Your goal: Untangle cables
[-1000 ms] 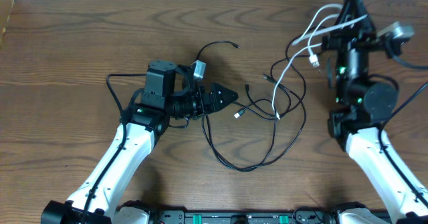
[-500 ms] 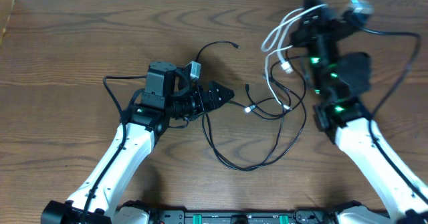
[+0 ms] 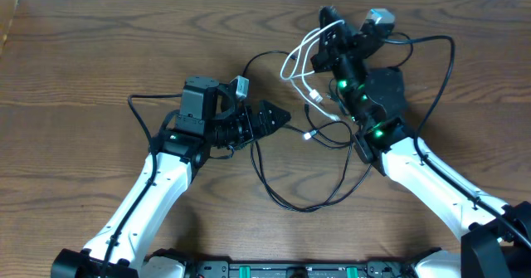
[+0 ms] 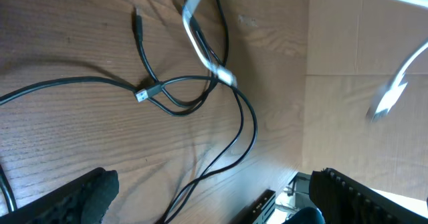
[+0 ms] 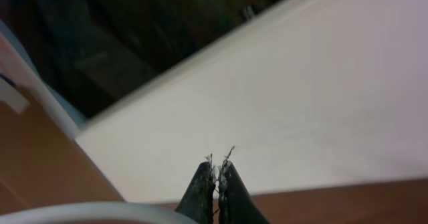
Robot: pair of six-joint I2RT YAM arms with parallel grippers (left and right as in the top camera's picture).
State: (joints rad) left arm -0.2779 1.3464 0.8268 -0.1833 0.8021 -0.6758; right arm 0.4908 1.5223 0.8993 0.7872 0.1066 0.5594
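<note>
Right hand point(image 5: 217, 174), fingers pressed together on the white cable point(image 5: 80, 210), holds it raised at upper centre; black cables point(image 4: 150, 92) lie tangled mid-worktop point(image 3: 83, 62), just beside the spread, empty left hand point(image 3: 280, 119)

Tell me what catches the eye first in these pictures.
The white cable hangs in loops from the right gripper, whose jaws are shut on it, near the far edge of the table. Below it, black cables lie in a loose tangle mid-table, with the left gripper beside them, jaws open.
</note>
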